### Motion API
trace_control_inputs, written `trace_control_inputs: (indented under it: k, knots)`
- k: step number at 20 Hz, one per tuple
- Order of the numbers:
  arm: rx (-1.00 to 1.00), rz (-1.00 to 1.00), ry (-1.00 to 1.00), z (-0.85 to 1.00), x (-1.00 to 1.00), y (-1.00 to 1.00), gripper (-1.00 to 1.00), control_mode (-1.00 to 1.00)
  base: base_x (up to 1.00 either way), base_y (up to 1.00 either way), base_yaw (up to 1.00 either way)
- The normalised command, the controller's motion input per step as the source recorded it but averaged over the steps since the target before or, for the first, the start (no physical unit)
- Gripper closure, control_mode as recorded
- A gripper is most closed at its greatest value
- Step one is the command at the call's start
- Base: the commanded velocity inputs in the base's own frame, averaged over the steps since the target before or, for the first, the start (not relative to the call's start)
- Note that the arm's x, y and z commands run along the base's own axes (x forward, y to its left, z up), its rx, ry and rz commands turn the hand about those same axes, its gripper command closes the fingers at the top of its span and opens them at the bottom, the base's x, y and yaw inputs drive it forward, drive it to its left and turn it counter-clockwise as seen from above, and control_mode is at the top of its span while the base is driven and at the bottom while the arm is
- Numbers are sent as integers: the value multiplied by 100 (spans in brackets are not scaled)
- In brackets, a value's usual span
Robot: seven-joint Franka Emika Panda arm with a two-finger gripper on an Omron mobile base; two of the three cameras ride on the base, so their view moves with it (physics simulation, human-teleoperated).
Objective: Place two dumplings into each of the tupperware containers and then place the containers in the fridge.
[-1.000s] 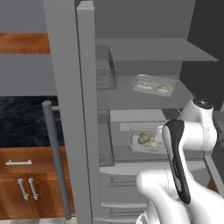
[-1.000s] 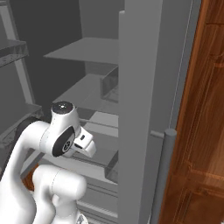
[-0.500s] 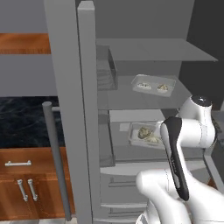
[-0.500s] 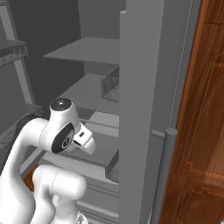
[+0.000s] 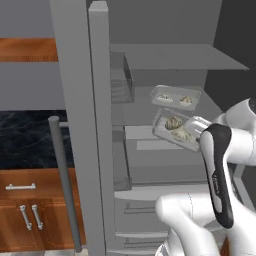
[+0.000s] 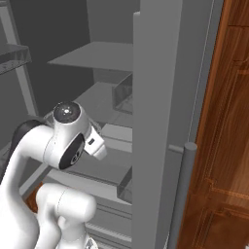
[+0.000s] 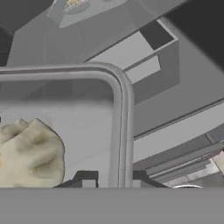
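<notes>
The left base view looks forward from behind the arm's left into the open fridge [image 5: 165,60], at middling range. The right base view faces the same fridge [image 6: 97,58] from behind the arm's right, sharing its shelves. The hand view sits very near, looking along the fingertips [image 7: 87,179] across a tupperware container [image 7: 120,113] rim just beyond them.

two containers [image 5: 176,96], four dumplings [image 5: 173,123], one fridge [image 5: 102,150]
</notes>
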Motion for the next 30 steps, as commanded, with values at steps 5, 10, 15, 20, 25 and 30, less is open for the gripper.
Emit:
trace_control_inputs:
  k: [5,10,15,20,25,30]
  knots:
    - [-3,-11,-8,48,45,12,100,-100,0,0,0]
    - [-8,-20,1,14,72,1,100,-100,0,0,0]
    - [-1,-6,13,1,86,-8,100,-100,0,0,0]
    - [0,1,8,0,80,-24,100,-100,0,0,0]
    - [0,9,-1,-42,45,-5,100,-100,0,0,0]
    - [-2,10,-4,-57,35,3,100,-100,0,0,0]
